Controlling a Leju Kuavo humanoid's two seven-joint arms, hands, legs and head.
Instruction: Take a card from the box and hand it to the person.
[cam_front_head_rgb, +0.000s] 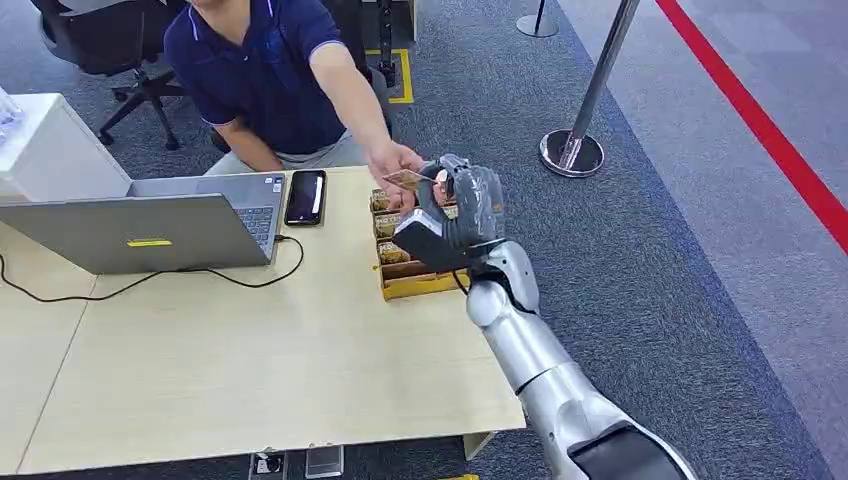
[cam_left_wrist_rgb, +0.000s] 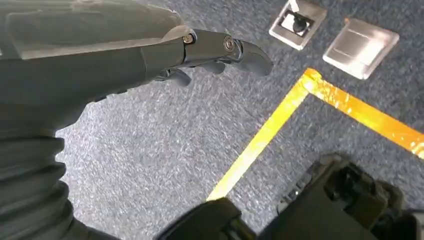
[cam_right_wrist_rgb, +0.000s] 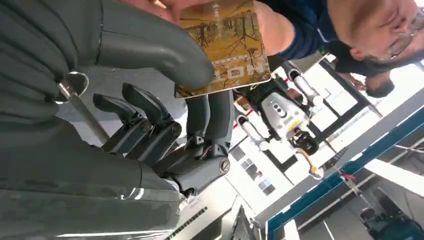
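Note:
A golden-brown card (cam_front_head_rgb: 405, 178) (cam_right_wrist_rgb: 225, 45) is pinched between the thumb and fingers of my right hand (cam_front_head_rgb: 465, 205) (cam_right_wrist_rgb: 150, 125), raised above the yellow card box (cam_front_head_rgb: 415, 285) at the table's right edge. The person's hand (cam_front_head_rgb: 392, 158) (cam_right_wrist_rgb: 272, 25) reaches across from the far side and has its fingers on the same card. More cards stand in the box's compartments, partly hidden behind my hand. My left hand (cam_left_wrist_rgb: 125, 55) hangs over the blue carpet with its fingers loosely apart and nothing in it.
A grey laptop (cam_front_head_rgb: 150, 230) with a black cable and a black phone (cam_front_head_rgb: 305, 197) lie on the wooden table (cam_front_head_rgb: 250, 370). The person sits behind the table. A metal stanchion (cam_front_head_rgb: 572, 152) stands on the carpet at the right. A white cabinet (cam_front_head_rgb: 50, 140) is at far left.

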